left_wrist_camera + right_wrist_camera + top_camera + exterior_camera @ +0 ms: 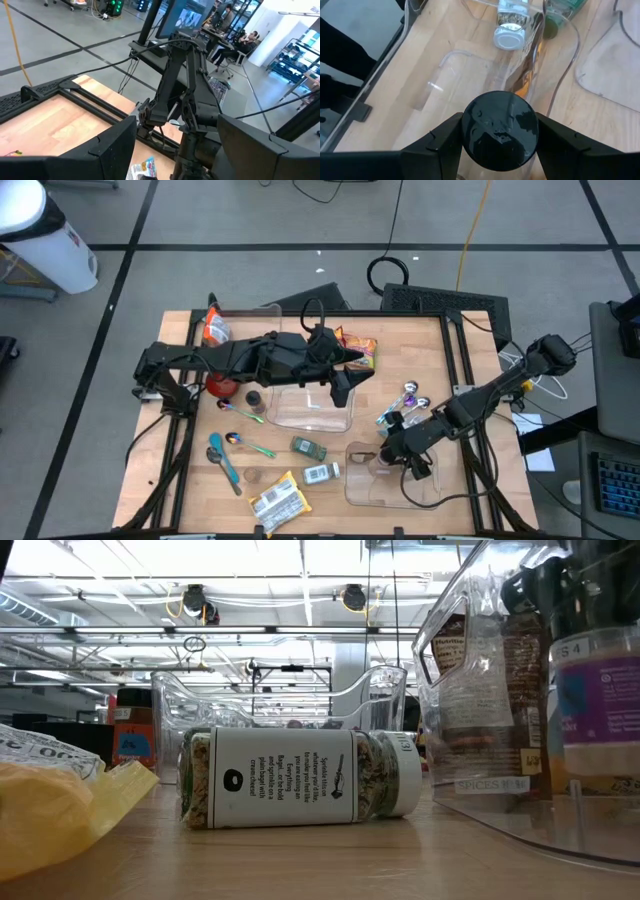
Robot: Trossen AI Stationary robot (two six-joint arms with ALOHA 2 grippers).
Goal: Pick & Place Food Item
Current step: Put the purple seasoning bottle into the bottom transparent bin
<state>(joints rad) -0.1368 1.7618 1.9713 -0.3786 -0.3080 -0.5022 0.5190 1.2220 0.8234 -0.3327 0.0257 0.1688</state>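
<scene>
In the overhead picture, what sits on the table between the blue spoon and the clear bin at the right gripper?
High view: two spice jars, a dark-lidded jar and a white-labelled jar, lie between the blue spoon and the clear bin.

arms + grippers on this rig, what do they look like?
Both arms are black and angular, jointed links with cables running along them. The left gripper and right gripper each have two broad, blocky dark fingers. No markings are readable on them.
</scene>
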